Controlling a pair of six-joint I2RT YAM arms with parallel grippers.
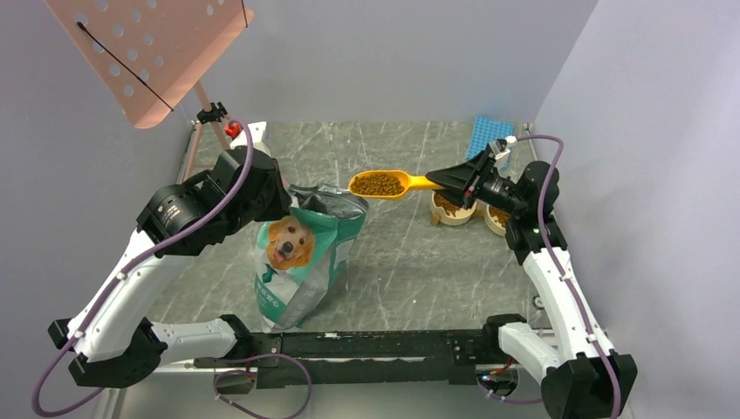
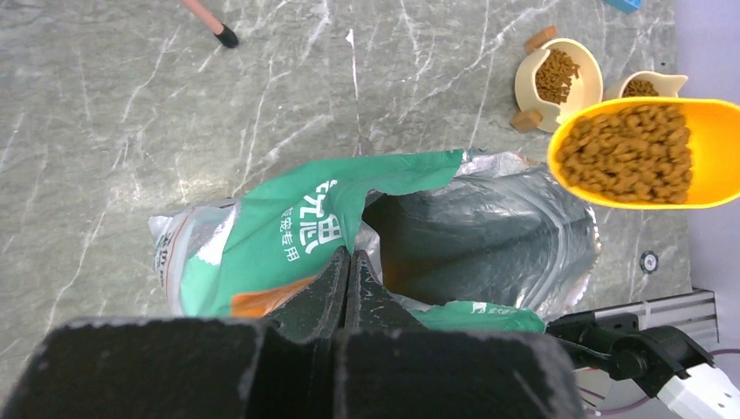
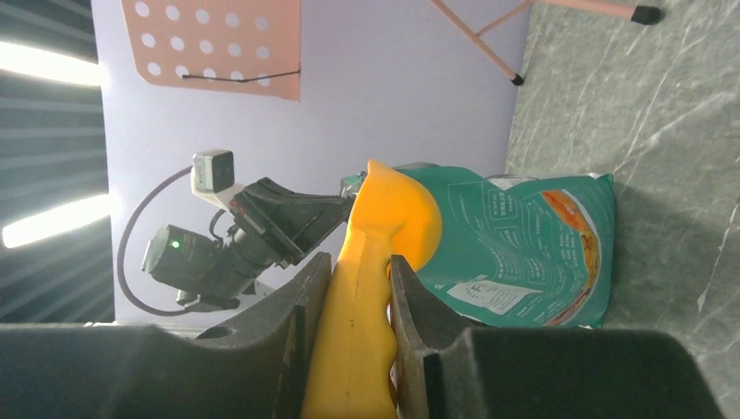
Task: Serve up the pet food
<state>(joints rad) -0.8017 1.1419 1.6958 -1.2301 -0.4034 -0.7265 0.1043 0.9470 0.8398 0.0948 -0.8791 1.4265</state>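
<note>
While the top view shows the small dark-brown kibble pellets (image 1: pixel 377 184) heaped in the orange plastic scoop (image 1: pixel 421 182) above mid-worktop, long axis left-right and mouth leftward, this reads as the carry; next, swing to the cream round bowls (image 1: pixel 455 220) by the right edge and tip. In the left wrist view, the left gripper (image 2: pixel 347 279) pinches the green-silver foil bag (image 2: pixel 288 236) at its rim. In the right wrist view, the right gripper (image 3: pixel 359 279) is clenched on the scoop's handle.

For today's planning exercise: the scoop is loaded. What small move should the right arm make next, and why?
Probably carry the scoop level, rightward to the bowls: it is full of kibble, clamped in the right fingers, beside the bag, short of them.
</note>
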